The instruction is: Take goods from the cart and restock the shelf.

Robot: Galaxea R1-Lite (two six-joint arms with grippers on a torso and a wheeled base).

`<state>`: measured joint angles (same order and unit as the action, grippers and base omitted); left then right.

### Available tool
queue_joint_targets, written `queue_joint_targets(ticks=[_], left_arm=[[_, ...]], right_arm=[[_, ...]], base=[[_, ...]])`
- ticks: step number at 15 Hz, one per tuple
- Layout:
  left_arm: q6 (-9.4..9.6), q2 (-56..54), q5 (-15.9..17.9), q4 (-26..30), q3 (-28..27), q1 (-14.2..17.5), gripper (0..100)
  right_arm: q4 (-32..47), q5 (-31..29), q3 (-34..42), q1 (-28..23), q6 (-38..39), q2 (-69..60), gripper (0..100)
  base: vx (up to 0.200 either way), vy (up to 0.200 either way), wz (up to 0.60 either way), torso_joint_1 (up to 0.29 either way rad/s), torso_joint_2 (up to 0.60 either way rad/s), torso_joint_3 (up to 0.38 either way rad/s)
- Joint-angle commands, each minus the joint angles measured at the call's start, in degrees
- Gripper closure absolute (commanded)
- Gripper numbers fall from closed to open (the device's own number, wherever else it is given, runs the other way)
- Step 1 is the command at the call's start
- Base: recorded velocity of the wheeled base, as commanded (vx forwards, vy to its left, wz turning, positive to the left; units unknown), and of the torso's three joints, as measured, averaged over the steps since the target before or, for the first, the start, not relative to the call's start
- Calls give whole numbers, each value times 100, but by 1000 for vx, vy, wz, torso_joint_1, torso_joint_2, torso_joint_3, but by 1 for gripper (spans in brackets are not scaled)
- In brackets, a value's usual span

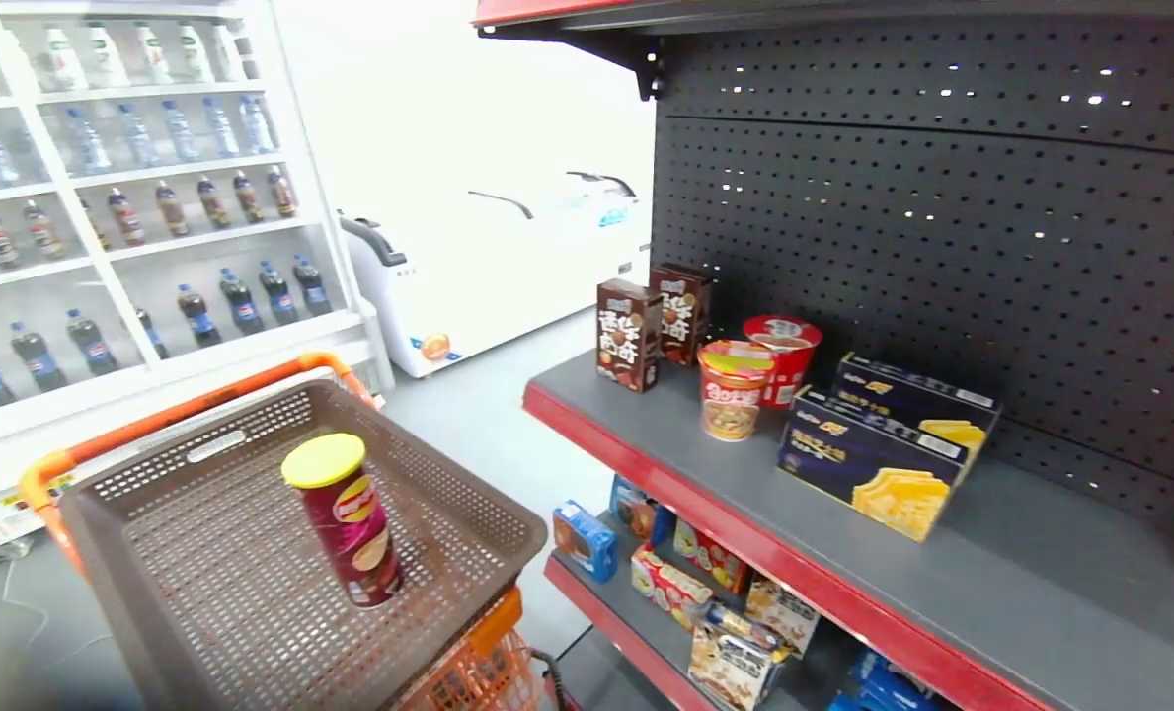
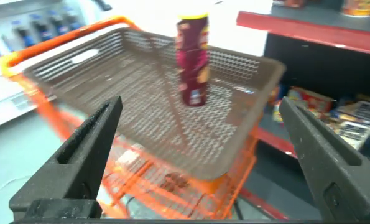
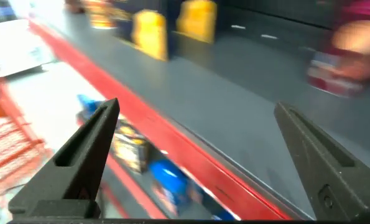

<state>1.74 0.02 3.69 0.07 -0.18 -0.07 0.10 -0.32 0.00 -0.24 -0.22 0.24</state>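
Your left gripper (image 2: pixel 200 104) is spread wide, with the upright chips can (image 2: pixel 193 59) ahead between its fingers, so you may topple it if one finger touches first.

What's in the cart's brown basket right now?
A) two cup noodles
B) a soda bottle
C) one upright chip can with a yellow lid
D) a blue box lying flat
C: a single chip can stands upright on the floor of the basket, yellow lid on top; the cup noodles sit on the shelf.
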Motion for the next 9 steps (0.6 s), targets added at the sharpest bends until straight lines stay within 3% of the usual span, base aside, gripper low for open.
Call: queue_joint_targets(ticks=[1,4,6,7,8,9], left_arm=[[1,-2,0,1,1,-1,0],[19,-2,35,19,1,-19,0],[151,33,123,1,-43,-19,0],[309,551,422,63,-773,-63,0],[274,1404,422,168,-1230,-72,0],[212,2634,184,116,-2003,-19,0]], right_arm=[[-1,-3,0,-2,13,2,0],[-1,5,0,-2,22,2,0],[-10,5,0,7,22,2,0],[-1,5,0,-2,22,2,0],[-10,5,0,-2,22,2,0],[-1,5,0,7,22,2,0]], base=[[0,0,600,-7,7,-2],[0,0,0,0,0,0],[0,0,0,0,0,0],[0,0,0,0,0,0],[0,0,0,0,0,0],[0,0,0,0,0,0]])
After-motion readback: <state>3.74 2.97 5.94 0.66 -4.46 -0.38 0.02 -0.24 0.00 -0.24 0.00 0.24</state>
